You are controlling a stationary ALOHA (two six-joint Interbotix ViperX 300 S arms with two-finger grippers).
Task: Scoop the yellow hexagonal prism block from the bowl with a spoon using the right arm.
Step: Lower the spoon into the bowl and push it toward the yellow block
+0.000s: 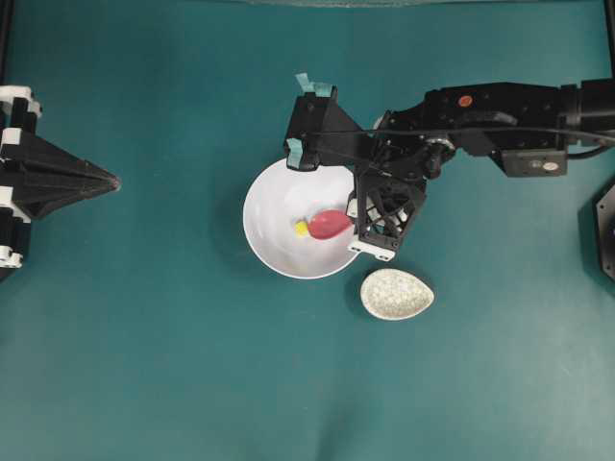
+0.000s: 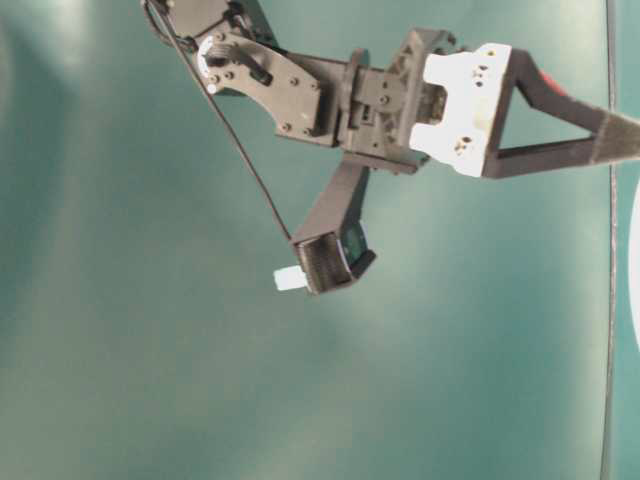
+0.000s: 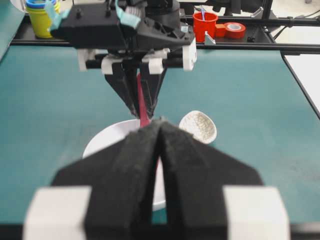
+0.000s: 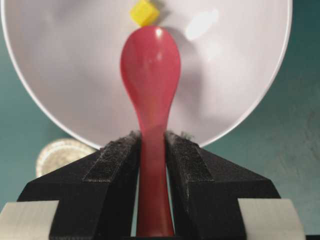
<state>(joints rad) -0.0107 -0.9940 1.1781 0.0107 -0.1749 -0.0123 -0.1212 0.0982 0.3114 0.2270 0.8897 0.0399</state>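
Observation:
The white bowl [image 1: 274, 197] sits mid-table. My right gripper [image 1: 356, 223], on the arm with teal tape, is shut on the handle of the pink-red spoon [image 1: 330, 223]. The scoop reaches into the bowl. The tiny yellow block [image 1: 302, 229] lies on the bowl's floor right at the scoop's tip, outside the scoop. In the right wrist view the fingers [image 4: 117, 160] clamp the spoon [image 4: 150, 65], with the block [image 4: 144, 12] just beyond its tip. My left gripper [image 1: 113, 181] is shut and empty at the far left, well away from the bowl.
A small speckled egg-shaped spoon rest [image 1: 397, 293] lies just beyond the bowl's lower right, close under my right gripper. In the left wrist view a red cup [image 3: 205, 25], a tape roll [image 3: 232, 29] and a yellow cup [image 3: 40, 20] stand beyond the table's far edge.

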